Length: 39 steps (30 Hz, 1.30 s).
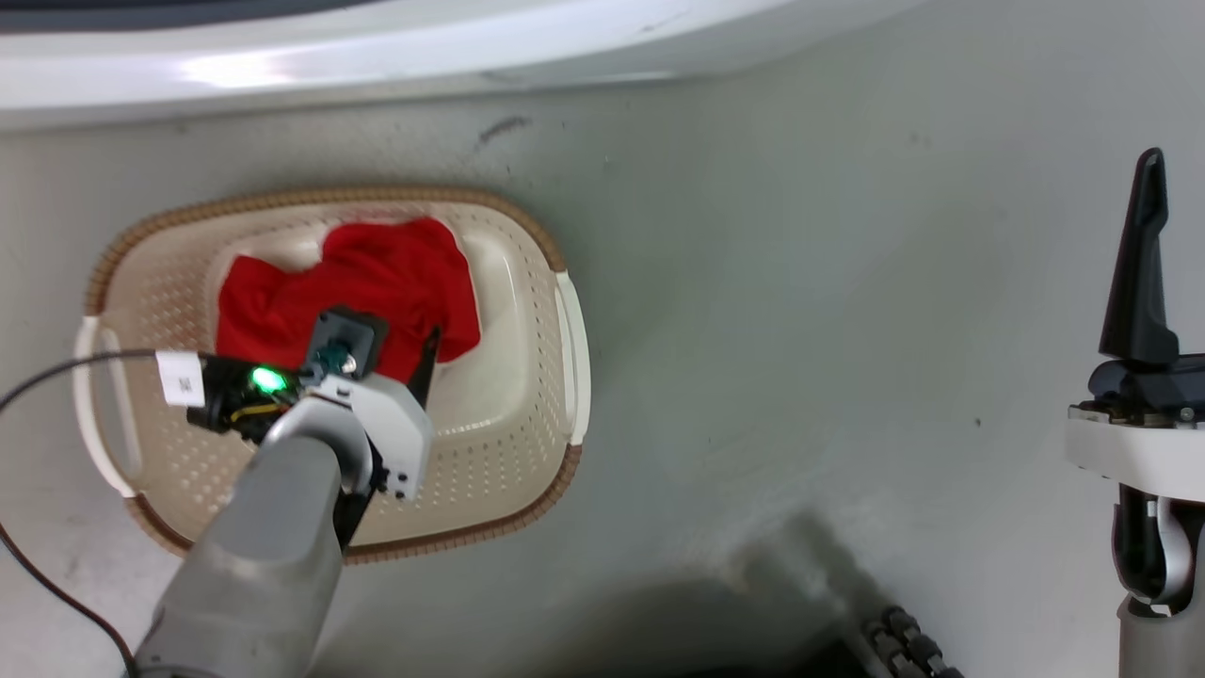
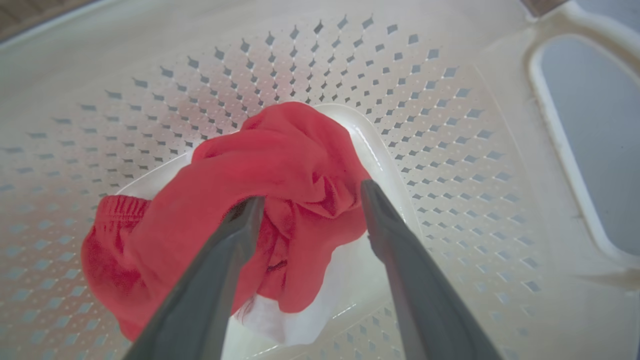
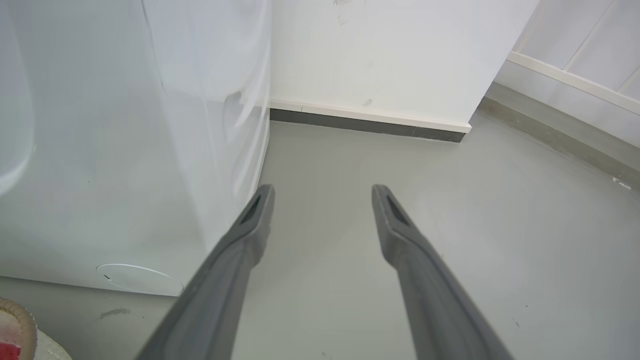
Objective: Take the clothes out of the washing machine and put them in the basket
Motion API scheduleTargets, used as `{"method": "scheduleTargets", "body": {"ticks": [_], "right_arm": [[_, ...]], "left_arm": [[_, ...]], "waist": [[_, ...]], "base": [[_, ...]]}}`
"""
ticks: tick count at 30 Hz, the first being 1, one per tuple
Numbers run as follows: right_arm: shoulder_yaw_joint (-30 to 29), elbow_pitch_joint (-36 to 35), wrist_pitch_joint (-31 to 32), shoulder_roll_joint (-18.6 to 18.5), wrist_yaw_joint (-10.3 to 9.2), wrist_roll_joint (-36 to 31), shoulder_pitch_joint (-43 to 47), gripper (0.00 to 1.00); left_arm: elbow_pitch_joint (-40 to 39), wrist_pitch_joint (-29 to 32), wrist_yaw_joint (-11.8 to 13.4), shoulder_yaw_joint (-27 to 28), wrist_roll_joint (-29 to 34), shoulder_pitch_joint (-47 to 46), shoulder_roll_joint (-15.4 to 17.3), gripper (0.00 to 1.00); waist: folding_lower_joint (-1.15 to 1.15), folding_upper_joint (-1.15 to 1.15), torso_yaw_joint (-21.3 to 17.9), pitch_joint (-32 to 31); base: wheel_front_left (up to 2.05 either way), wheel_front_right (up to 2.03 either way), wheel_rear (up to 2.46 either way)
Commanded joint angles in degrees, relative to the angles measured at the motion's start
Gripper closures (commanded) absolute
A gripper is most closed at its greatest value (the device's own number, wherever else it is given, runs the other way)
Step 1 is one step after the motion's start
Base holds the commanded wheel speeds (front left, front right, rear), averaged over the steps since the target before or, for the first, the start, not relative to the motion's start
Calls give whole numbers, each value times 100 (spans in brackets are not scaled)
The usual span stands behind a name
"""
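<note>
The jaws of the left gripper (image 2: pixel 312 197) stand spread inside the basket (image 2: pixel 425 125), one on each side of a bunched fold of the clothes (image 2: pixel 280 165). The red fabric rises between them, but neither jaw seems to press it, so I judge it let go rather than pinched. The garment lies crumpled on the basket's base, towards the end nearest the washing machine (image 1: pixel 377 56), with one gathered hem trailing toward the basket's perforated wall. In the head view the left arm reaches in over the basket's near rim and covers part of the cloth.

The jaws of the right gripper (image 3: pixel 322 192) are also spread and hold nothing. It hangs over the bare floor (image 1: pixel 800 330), well apart from the basket on its left. The washing machine's white front stands just beyond the basket's far rim.

As for progress, one red garment is in the basket, so that delivery looks done. The left arm has yet to lift clear. The drum is out of sight, so I cannot tell whether more clothes wait inside.
</note>
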Motion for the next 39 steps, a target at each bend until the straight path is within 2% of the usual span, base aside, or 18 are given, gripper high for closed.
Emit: {"method": "scheduleTargets", "body": {"ticks": [1, 14, 20, 30, 35, 39], "right_arm": [[6, 28, -12, 0, -5, -30, -24, 0], [-163, 486, -12, -1, -6, -202, 399, 0], [-164, 650, -12, -1, -6, -224, 653, 0], [-41, 771, -12, -2, -6, -124, 884, 0], [63, 797, -12, -1, -6, -24, 941, 0], [118, 801, -12, -1, -5, 62, 933, 0]], "left_arm": [[-52, -13, -2, 25, 8, 105, -23, 0], [-1529, -14, -72, 362, 59, 1402, -196, 0], [-2269, -13, -83, 591, 189, 2032, -210, 0], [-3190, -13, -90, 1026, 374, 2495, -109, 0], [-3511, -14, -90, 1244, 387, 2220, 86, 0], [-3414, 7, -96, 1331, 202, 1740, 293, 0]], "waist": [[-1, 0, 55, -298], [-1, 0, 473, -1948], [-1, 0, 589, -2523], [-1, 0, 501, -2934], [-1, 0, 271, -2924], [-1, 0, 42, -2815]], "base": [[0, 0, 0], [0, 0, 0], [0, 0, 0], [0, 0, 0], [0, 0, 0], [0, 0, 0]]}}
